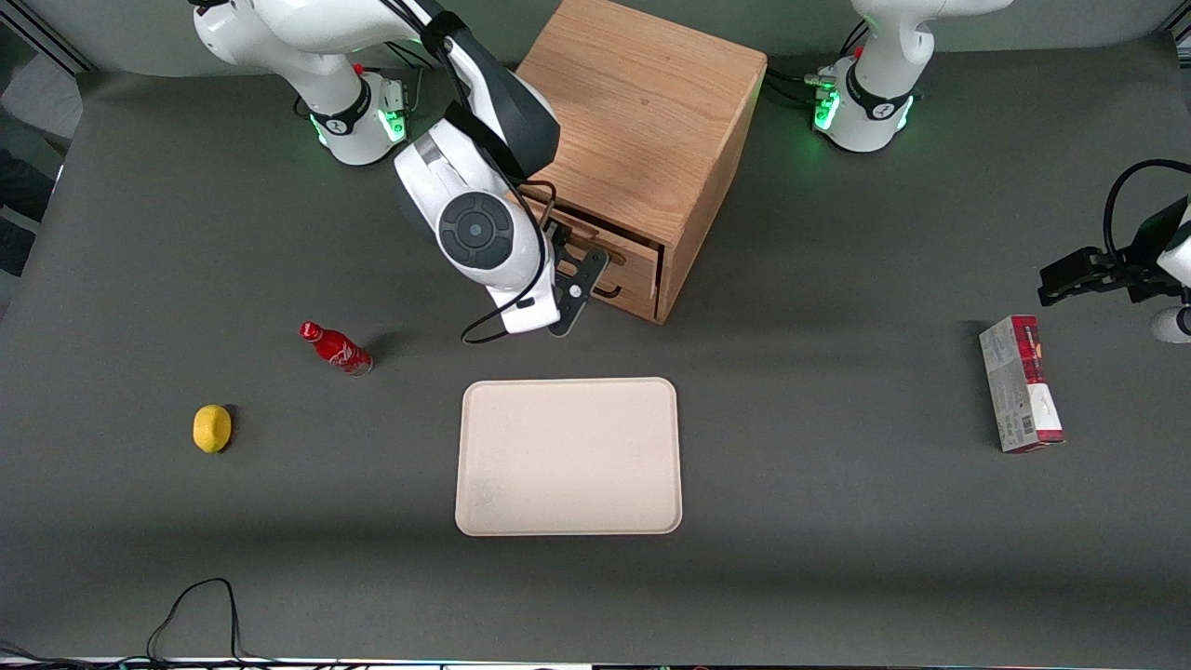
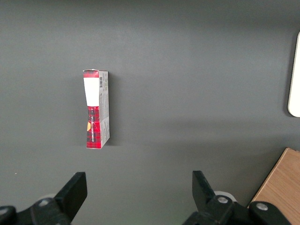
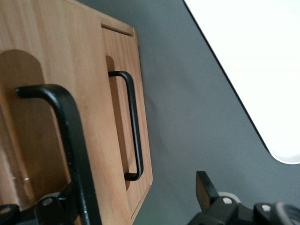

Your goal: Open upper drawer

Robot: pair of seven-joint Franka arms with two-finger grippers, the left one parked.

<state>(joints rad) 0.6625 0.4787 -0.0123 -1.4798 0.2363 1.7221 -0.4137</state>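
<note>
The right arm's claw [image 3: 136, 206] is sitting right in front of the oak cabinet [image 1: 642, 121], its fingers [image 3: 205, 190] spread wide on either side of the black handle [image 3: 70, 140] of the upper drawer [image 3: 42, 117]. That drawer is resting just above its lower twin [image 3: 123, 108] in the cabinet's front. A pale tray [image 1: 569, 456] is lying on the worktop [image 1: 837, 521], nearer the front camera than the cabinet.

Your gripper [image 3: 136, 206] sits at the upper drawer [image 1: 609, 244] front, around its handle [image 3: 70, 140]; tray [image 1: 568, 456] nearer the camera; bottle [image 1: 336, 349], lemon [image 1: 212, 428] toward the working arm's end.
</note>
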